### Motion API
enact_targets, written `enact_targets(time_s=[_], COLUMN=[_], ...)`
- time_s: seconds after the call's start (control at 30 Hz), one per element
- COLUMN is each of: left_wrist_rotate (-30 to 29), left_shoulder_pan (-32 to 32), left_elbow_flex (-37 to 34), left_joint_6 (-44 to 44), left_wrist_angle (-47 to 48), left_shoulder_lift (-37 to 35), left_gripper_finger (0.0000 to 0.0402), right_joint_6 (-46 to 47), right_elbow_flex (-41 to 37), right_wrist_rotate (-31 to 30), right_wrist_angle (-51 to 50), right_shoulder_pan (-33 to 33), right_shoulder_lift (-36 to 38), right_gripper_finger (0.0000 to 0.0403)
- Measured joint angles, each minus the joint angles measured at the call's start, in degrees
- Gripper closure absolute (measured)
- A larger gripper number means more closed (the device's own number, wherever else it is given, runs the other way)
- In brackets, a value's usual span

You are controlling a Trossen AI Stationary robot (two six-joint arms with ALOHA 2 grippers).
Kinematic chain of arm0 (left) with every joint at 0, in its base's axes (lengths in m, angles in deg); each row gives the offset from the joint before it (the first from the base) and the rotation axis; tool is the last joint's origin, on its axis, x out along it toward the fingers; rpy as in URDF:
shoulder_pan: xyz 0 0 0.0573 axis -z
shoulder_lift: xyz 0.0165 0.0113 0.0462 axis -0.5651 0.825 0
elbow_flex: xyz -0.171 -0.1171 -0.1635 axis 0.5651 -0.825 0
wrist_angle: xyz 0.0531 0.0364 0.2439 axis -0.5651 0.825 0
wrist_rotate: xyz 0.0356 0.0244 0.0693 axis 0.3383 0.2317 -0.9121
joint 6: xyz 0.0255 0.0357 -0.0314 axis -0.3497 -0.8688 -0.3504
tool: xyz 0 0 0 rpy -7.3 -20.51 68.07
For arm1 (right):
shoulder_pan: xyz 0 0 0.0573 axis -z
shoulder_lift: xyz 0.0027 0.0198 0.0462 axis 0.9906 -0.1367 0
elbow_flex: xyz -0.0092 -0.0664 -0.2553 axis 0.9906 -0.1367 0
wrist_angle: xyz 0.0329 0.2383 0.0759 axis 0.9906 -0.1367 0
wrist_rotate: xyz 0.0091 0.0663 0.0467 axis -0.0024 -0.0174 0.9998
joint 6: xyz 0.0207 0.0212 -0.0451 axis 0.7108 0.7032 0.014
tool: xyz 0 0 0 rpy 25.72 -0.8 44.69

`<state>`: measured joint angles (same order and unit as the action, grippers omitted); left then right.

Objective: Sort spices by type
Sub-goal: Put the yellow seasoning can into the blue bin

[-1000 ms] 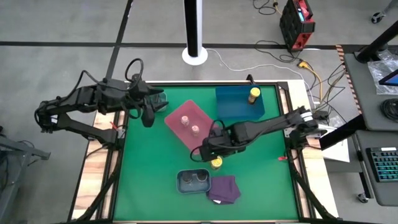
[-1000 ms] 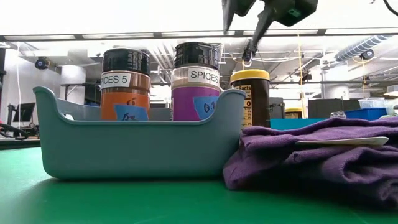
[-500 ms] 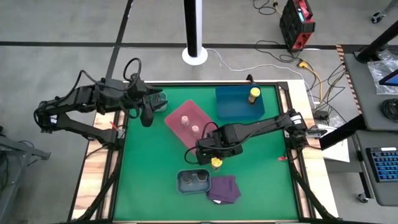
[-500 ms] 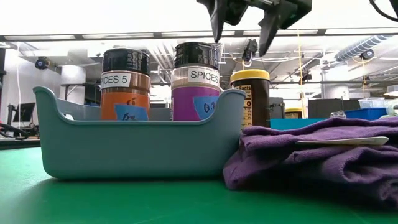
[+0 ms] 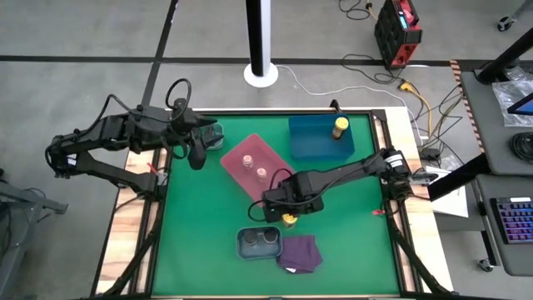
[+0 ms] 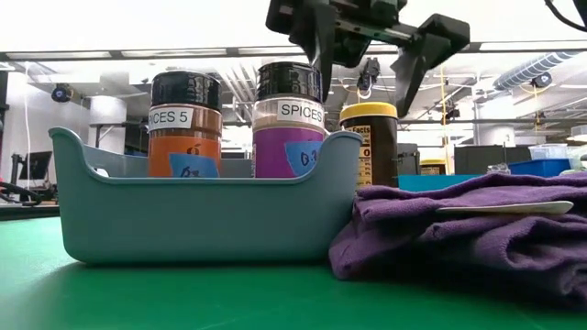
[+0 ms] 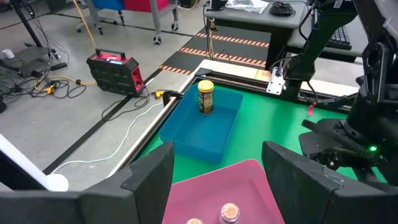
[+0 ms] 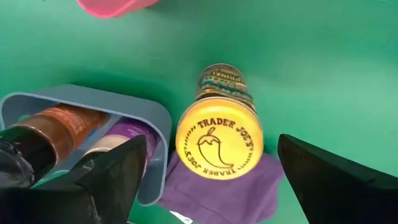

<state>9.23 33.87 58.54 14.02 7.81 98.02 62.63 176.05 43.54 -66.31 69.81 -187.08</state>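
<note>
green felt-looking tabletop (image 5: 200, 225) with a wooden frame sits on a grey concrete floor, cables and a red box beyond the far edge. right gripper (image 6: 367, 64) hangs directly over the yellow-lidded spice jar (image 8: 219, 134) that stands upright on the green, its two dark fingers (image 8: 115, 171) spread wide on either side of the lid and not touching it, so nothing is held. that jar is just beside the grey plastic tray (image 6: 202, 215) and the crumpled purple cloth (image 6: 468, 229). inside the grey tray are two black-lidded jars, an orange-bodied one (image 6: 184, 124) and a purple-bodied one (image 6: 289, 119), both upright. second yellow-lidded jar (image 7: 206, 96) stands in the blue rectangular tray (image 5: 321, 137) at the far side. two small pale pink jars (image 5: 254, 167) sit in the pink tray (image 5: 237, 154) near the middle. left gripper (image 5: 198, 150) waits by the table's far left corner, fingers partly apart with nothing between them.
</note>
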Motion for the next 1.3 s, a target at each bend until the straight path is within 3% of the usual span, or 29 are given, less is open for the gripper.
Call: enact_targets(time_s=[0.4, 0.77, 1.1, 1.3], left_wrist_rotate=[-1.8, -3.0, -3.0, -3.0], left_shoulder_pan=[0.0, 0.0, 0.0, 0.0], left_elbow_flex=[-0.1, -0.1, -0.2, -0.2], left_joint_6=[-0.2, -0.2, -0.2, -0.2], left_wrist_angle=[0.0, 0.0, 0.0, 0.0], left_shoulder_lift=[0.2, 0.2, 0.2, 0.2], left_gripper_finger=[0.0176, 0.0176, 0.0176, 0.0176], right_joint_6=[0.9, 1.2, 1.2, -0.4], right_elbow_flex=[-6.0, -7.8, -7.8, -5.9], right_wrist_rotate=[0.1, 0.3, 1.4, 1.9], right_wrist_angle=[4.9, 8.4, 7.8, 1.3], right_shoulder_pan=[0.0, 0.0, 0.2, 1.1], right_shoulder_lift=[-0.1, -0.1, 0.1, 3.4], right_gripper_finger=[0.0068, 0.0181, 0.0180, 0.0182])
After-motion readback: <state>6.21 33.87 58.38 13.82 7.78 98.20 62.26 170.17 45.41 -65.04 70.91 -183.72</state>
